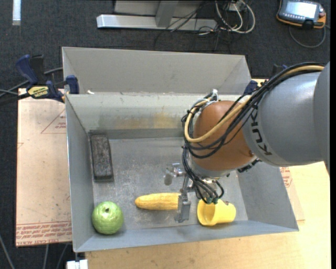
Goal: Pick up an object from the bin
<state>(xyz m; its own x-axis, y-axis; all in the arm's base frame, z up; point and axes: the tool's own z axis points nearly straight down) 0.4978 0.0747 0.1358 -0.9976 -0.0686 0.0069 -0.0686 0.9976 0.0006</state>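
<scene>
In the bin point(79, 157) the gripper point(178, 190), jaws apart, sits beside the corn cob point(156, 201)

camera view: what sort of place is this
Probably a robotics lab or test cell: a KUKA arm reaches into a grey metal bin, with cables on the dark floor behind.

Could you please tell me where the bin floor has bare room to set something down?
Bare floor lies between the dark grey rectangular block and the arm. Crowded along the front: green apple, yellow corn cob, gripper, tipped yellow cup.
</scene>
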